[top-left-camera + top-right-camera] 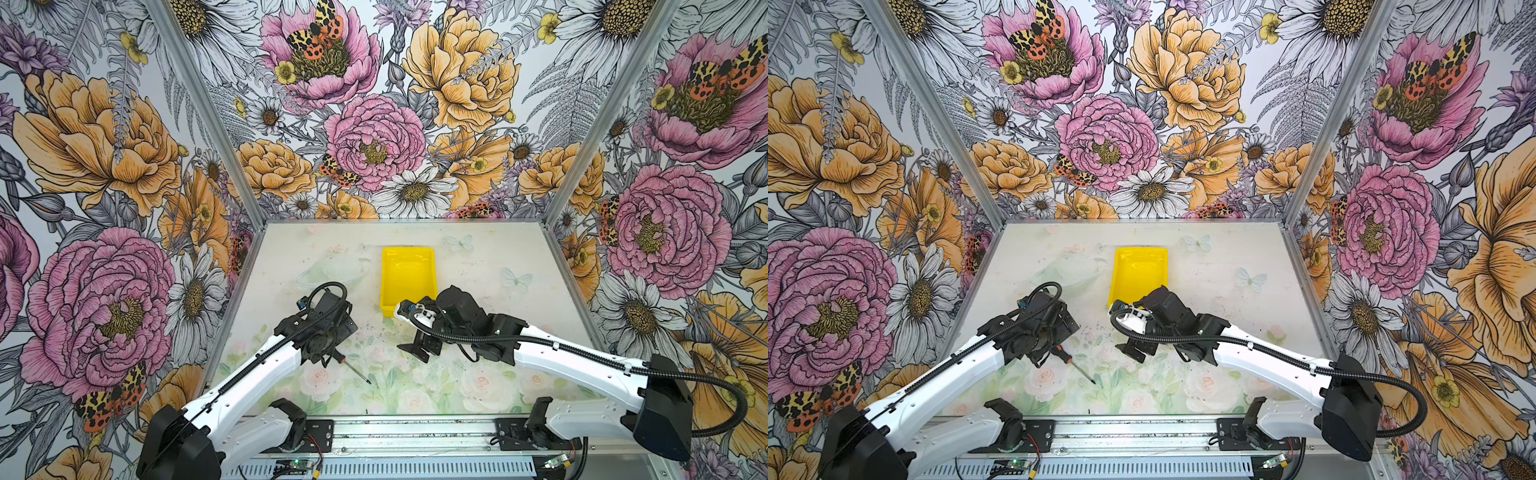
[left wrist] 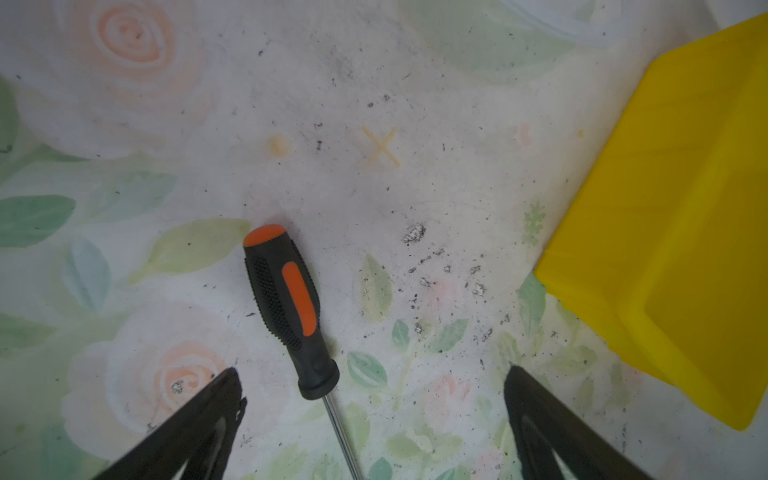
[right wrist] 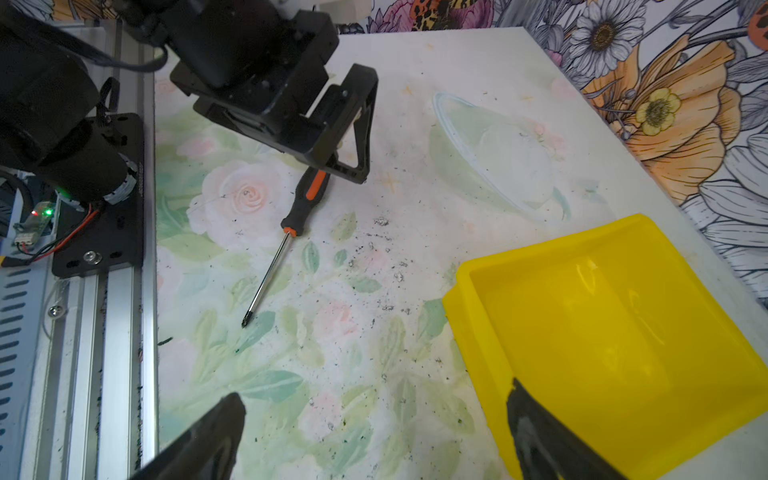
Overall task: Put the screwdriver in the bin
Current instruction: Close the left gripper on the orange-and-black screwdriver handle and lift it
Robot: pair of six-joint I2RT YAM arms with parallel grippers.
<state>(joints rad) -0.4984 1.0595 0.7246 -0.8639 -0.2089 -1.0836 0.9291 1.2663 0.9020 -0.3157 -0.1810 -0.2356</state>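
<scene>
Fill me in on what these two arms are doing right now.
The left gripper hangs open over the screwdriver, which lies flat on the table, its handle between the jaws but not gripped. The yellow bin sits empty farther back. The right gripper is open too, beside the bin, holding nothing. The pickup has not happened yet.

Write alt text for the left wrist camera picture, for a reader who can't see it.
A black-and-orange screwdriver lies flat and ungripped on a scuffed floral table, under the left gripper, whose jaws stand wide open either side of it. A yellow bin sits apart, partly cut off by the frame.
</scene>
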